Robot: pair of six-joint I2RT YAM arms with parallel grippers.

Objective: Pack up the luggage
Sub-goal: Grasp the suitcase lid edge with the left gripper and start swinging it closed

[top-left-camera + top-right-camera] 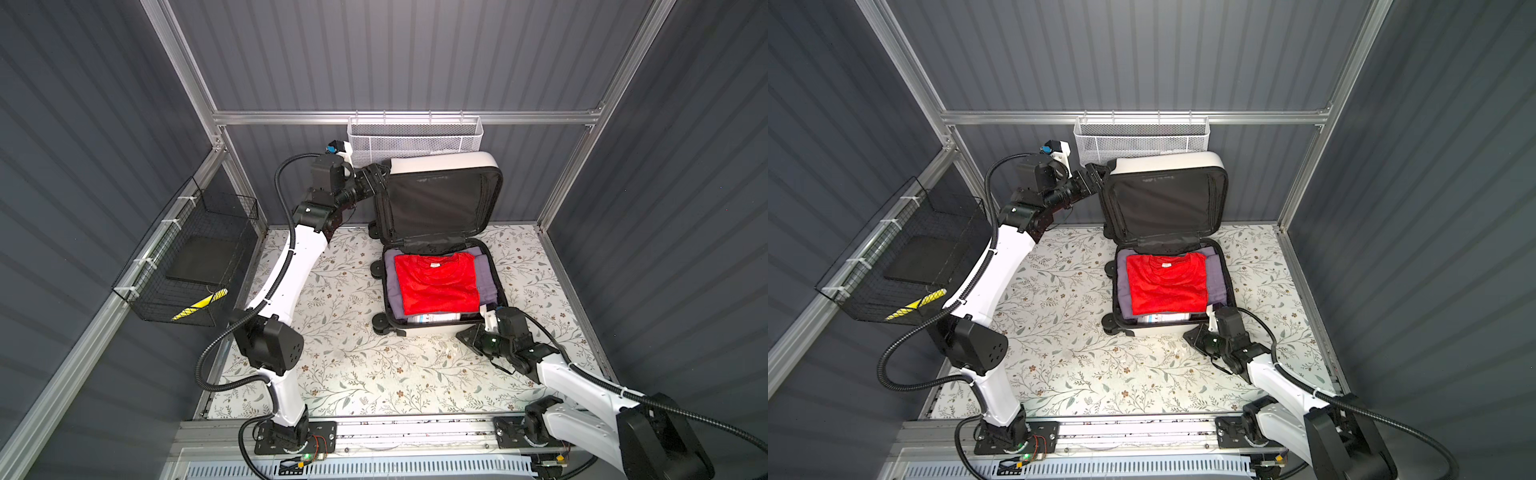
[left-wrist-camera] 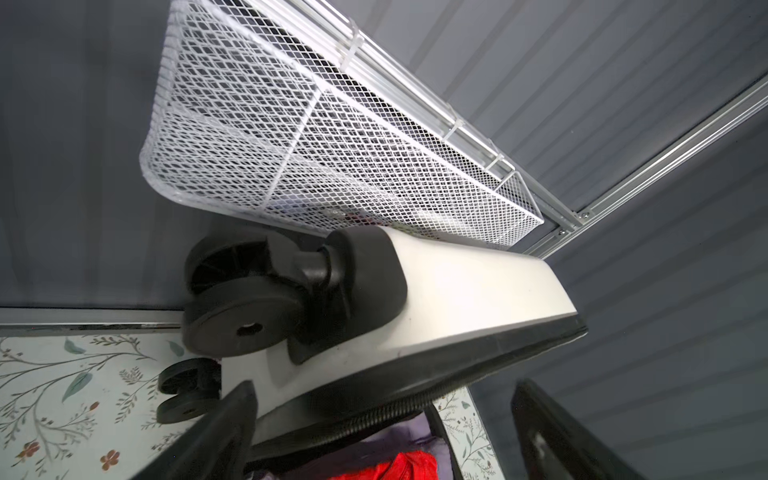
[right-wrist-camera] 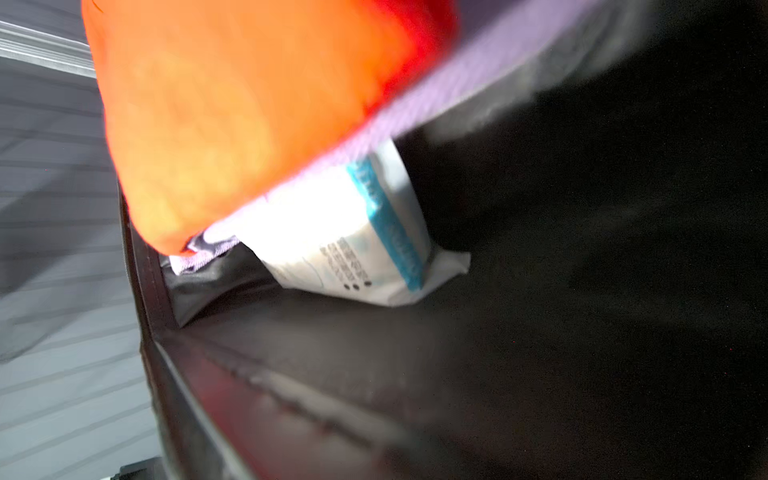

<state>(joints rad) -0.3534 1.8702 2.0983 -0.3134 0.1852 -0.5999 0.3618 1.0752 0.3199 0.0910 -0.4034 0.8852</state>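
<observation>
clearly the luggage lies open on the flowered table, its lid upright and a red shirt hiding most of the contents. the left gripper has its fingers wide apart around the lid's corner. the right gripper sits at the near rim; its wrist view is blurred, so i cannot tell whether its fingers are apart or together.

Both top views sharp, evenly lit; right wrist view heavily blurred, folded red fabric shirt glaring orange
</observation>
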